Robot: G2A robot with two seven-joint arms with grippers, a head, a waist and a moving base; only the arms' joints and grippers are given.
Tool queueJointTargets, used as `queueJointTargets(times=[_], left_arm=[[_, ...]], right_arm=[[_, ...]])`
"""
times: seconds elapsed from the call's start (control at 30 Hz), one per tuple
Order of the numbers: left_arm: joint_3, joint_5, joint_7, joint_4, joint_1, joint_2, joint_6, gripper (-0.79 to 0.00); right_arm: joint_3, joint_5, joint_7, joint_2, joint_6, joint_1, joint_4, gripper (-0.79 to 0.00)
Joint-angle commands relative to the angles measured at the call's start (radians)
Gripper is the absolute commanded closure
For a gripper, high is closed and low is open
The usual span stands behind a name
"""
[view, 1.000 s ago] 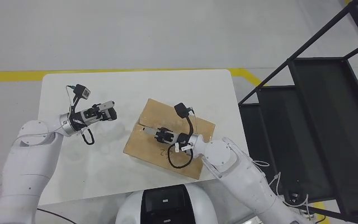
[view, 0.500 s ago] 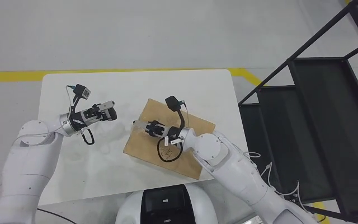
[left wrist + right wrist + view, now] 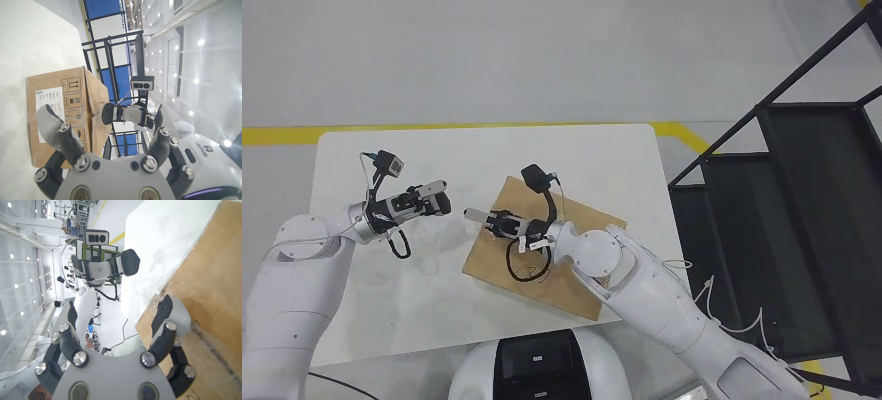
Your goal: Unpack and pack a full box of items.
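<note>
Top view showed my right gripper [image 3: 482, 217] and left gripper [image 3: 435, 197] spread wide. I needed to peel tape [image 3: 206, 338] off the box [image 3: 492, 265] slowly.

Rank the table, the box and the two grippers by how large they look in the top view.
Largest: table.
Next: box.
Smallest: left gripper and right gripper. The two look about alike, so I won't rank one over the other; both are far smaller than the box.

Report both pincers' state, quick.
Left pincer: open, empty.
Right pincer: open, empty, at the box edge.
</note>
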Motion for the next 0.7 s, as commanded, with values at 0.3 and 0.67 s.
queueJointTargets(times=[0.3, 0.67], left_arm=[[0.0, 0.0, 0.0, 0.0, 0.0, 0.0, 0.0, -0.785], [0.013, 0.019, -0.031, -0.117, 0.01, 0.002, 0.018, -0.785]], right_arm=[[-0.039, 0.025, -0.031, -0.031, 0.028, 0.054, 0.102, -0.785], [0.146, 0.036, 0.12, 0.028, -0.038, -0.151, -0.154, -0.785]])
